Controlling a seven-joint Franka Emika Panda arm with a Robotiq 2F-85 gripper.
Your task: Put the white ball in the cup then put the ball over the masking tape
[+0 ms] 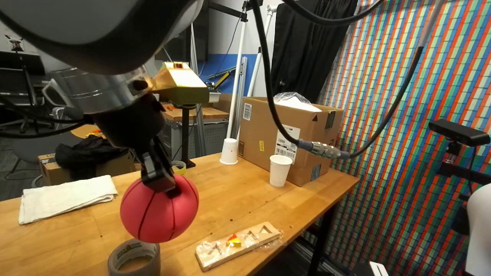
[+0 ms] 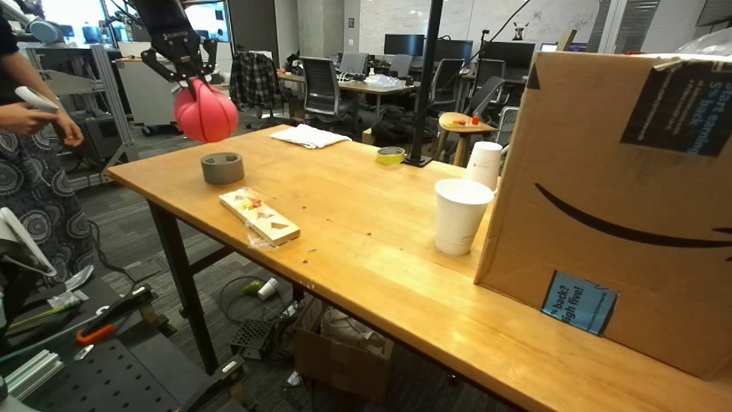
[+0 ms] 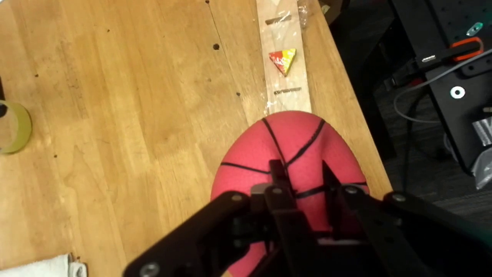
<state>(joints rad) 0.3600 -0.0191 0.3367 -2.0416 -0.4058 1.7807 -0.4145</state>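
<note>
The black two-fingered end effector (image 3: pixel 301 169) grasps the large, round, black-seamed red ball (image 2: pixel 209 117), pinching its surface and holding it aloft. Lower down, apart from the ball, the ring-shaped grey-tan roll of tape (image 2: pixel 223 171) lies flat on the wooden counter (image 2: pixel 366 274). Near the tape rests a long, pale wooden board (image 2: pixel 259 217) with triangular cutouts; farther off, a folded white cloth (image 2: pixel 310 137).

Black-seamed red ball (image 3: pixel 306 171) pinched between black fingers (image 3: pixel 279 177). Top of view: long pale wooden board (image 3: pixel 298 80), red-yellow triangle (image 3: pixel 283 59) on it, on brown wooden desk (image 3: pixel 153 115). Left edge: yellow-green tape roll (image 3: pixel 24 127). Bottom-left: folded white cloth (image 3: pixel 40 268).
</note>
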